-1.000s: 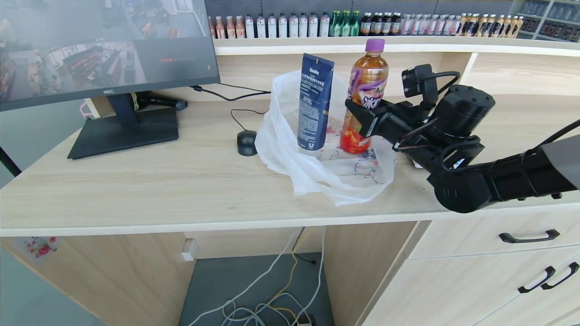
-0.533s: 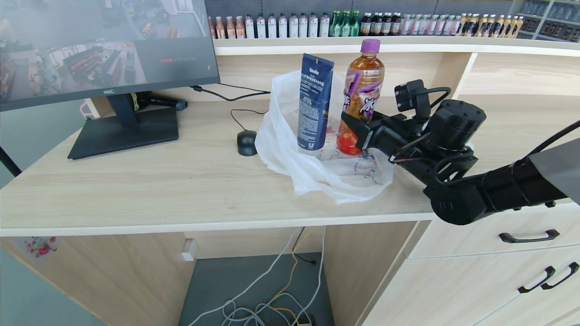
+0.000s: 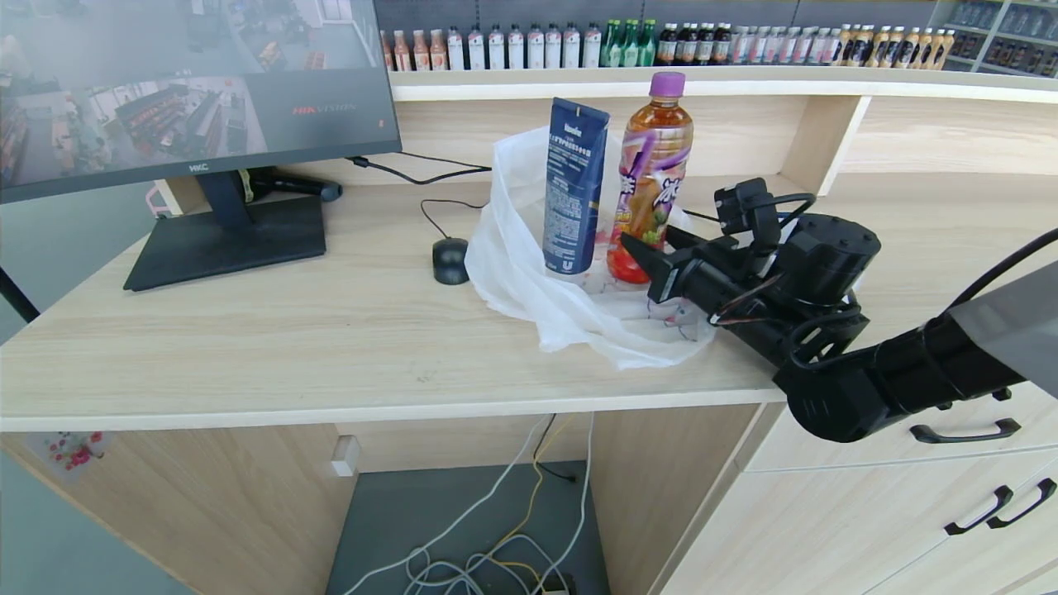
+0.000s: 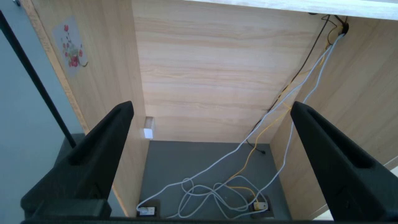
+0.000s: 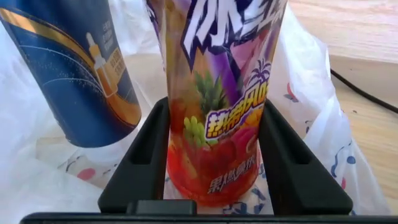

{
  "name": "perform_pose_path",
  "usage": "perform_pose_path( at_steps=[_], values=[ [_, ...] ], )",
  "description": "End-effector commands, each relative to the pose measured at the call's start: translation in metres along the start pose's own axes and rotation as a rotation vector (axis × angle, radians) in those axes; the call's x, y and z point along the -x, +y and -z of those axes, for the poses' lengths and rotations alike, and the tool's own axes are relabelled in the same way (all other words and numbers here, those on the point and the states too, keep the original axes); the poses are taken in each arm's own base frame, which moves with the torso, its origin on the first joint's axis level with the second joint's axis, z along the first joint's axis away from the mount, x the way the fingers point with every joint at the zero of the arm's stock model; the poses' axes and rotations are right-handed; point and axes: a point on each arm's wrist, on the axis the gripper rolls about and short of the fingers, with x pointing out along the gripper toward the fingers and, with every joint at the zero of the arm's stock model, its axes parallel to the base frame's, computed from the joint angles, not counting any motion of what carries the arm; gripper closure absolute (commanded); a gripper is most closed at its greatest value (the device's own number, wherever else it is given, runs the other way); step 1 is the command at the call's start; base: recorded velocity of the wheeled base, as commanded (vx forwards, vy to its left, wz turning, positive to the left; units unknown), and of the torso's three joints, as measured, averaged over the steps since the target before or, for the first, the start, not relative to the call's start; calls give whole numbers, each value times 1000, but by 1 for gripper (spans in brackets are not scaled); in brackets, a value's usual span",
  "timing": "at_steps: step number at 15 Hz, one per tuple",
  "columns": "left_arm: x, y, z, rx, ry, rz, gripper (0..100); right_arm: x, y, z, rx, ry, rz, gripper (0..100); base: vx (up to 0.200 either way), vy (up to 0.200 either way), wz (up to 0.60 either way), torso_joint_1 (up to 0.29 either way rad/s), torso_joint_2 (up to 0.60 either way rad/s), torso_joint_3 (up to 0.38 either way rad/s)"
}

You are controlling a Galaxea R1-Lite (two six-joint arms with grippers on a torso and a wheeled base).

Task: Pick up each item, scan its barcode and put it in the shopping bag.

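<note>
**Bottle upright in the bag, right claw on its base**

Your right claw point(image 3: 645, 256) is pinching the juice bottle point(image 3: 653, 182) low down, one finger on each side of the label, as the right wrist view shows. The bottle stands upright inside the open shopping bag point(image 3: 529, 281), just beside the blue tube point(image 3: 574, 186), which is also upright in the bag. The low hold looks chosen to keep the purple cap clear and the bottle steady on the soft plastic. The base seems to rest on the bag's floor, though the folds hide the contact.

The bag lies right of the bench's middle, and its front fold reaches close to the front edge of the bench point(image 3: 331, 347). On the left side the bag nearly meets the mouse point(image 3: 450, 260), and the monitor point(image 3: 190, 83) fills the back left corner. The open room is on the right, toward the right end of the bench, where your arm comes in. If you let go, I'd back out that way, low and straight, as the tube leaves little slack on the left.

Your left claw point(image 4: 211, 109) hangs spread wide below the bench, over the cables point(image 4: 236, 180).
</note>
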Motion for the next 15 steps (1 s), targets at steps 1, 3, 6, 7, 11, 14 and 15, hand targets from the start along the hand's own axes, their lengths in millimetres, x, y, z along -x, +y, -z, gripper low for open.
perform_pose_path(
  at_steps=[1,3,6,7,11,14,15],
  values=[
    [0,0,0,1,1,-1,0,2,0,5,-2,16,1,100,0,0,0,0,0,0],
    [0,0,0,1,0,1,0,2,0,5,-3,19,1,100,0,0,0,0,0,0],
    [0,0,0,1,0,-1,0,3,1,4,1,5,6,0,0,0,0,0,0,0],
    [0,0,0,1,0,-1,0,3,1,2,3,-13,6,0,0,0,0,0,0,0],
    [0,0,0,1,0,1,0,5,-7,-8,14,-40,28,0,0,0,0,0,0,0],
    [0,0,0,1,0,1,0,14,-3,-19,14,-48,24,0,0,0,0,0,0,0],
    [0,0,0,1,0,-1,0,16,-1,-20,14,-45,22,0,0,0,0,0,0,0]
  ],
)
